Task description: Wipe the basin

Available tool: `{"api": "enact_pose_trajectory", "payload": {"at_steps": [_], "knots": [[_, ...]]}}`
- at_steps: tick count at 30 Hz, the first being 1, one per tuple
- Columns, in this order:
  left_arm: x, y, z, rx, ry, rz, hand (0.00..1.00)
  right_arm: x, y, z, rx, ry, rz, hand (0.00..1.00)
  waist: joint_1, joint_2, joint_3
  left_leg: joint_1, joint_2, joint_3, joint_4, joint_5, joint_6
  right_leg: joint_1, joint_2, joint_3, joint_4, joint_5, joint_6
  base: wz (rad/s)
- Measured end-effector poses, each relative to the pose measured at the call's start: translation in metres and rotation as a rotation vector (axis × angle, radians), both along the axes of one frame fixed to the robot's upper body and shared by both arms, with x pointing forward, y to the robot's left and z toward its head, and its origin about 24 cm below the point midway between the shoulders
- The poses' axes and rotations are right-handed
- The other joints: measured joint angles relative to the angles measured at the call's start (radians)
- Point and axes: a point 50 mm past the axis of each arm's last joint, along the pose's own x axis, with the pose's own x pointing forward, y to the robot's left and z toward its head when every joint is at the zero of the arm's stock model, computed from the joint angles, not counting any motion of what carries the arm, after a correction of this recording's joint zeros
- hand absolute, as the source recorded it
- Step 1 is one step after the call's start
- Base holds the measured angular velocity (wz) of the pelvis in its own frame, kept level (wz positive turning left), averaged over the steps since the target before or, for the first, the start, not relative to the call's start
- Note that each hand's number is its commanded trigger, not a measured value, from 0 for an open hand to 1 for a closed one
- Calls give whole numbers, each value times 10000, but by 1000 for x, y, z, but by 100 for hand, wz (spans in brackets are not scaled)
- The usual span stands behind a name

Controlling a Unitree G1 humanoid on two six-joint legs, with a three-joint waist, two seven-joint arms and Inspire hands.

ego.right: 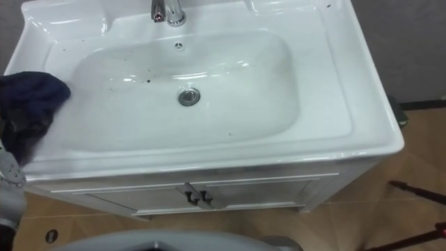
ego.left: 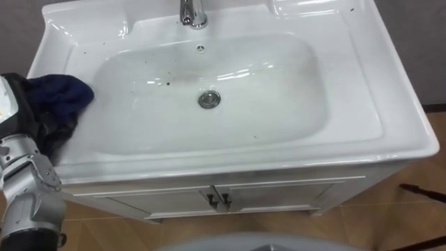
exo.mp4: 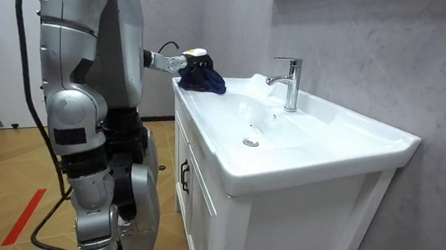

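A white basin (ego.left: 362,97) sits on a white cabinet, with a chrome drain (ego.left: 209,99) in the middle of the bowl and a chrome tap (ego.left: 194,12) at the back. Small dark specks (ego.left: 167,82) dot the bowl and the left ledge. My left hand (ego.left: 47,131) rests on the basin's left rim, shut on a bunched dark blue cloth (ego.left: 64,93). In the room view the cloth (exo.mp4: 204,80) hangs from the hand (exo.mp4: 194,56) over the basin's far corner. I stand upright, close against the cabinet's front.
Two cabinet doors with dark handles (ego.left: 217,201) lie below the front rim. A shallow soap recess (ego.left: 306,7) is at the back right of the basin. A grey wall runs behind the tap. Wooden floor surrounds the cabinet.
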Motion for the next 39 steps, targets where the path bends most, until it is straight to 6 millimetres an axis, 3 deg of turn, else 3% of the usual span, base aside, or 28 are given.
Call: {"api": "enact_pose_trajectory", "payload": {"at_steps": [6, 12, 15, 29, 32, 39], "knots": [[-1, 1, -1, -33, 65, 201, 0, -2, 0, 0, 99, 212, -79, 0, 19, -47, 8, -6, -31, -5, 8, 1, 2, -39, -37, -5, -2, -16, 21, 0], [-2, 2, -1, -33, 99, 256, 0, 0, 0, 1, 71, 222, -84, 0, 14, -122, -82, -49, -41, -5, 23, 3, 5, -82, -46, -7, 10, -18, 26, 0], [-2, 2, -1, -25, 115, 311, 0, 2, 0, 1, 54, 126, -47, 0, 10, -132, -85, -38, -38, -7, 23, 3, 5, -74, -40, -3, 10, -17, 25, 0], [1, 4, 1, -2472, -1156, 1007, 0, 7, 5, -1, 23, -25, 16, 0, -136, -232, -19, -52, -45, -134, 18, 2, 5, -29, -39, 9, -11, -17, 25, 1], [4, 1, 5, -2999, -1470, 839, 0, 9, 8, -2, 91, -84, 10, 0, -278, -192, -26, -58, -56, -192, 17, 3, 5, -12, -34, 7, -27, -17, 29, 5], [17, -13, 30, -3669, -2835, -179, 0, 10, 13, -4, 223, -170, 26, 0, -410, -113, 50, -61, -59, -236, 15, 2, 5, -9, -29, 20, -8, -18, 31, 0]]}}
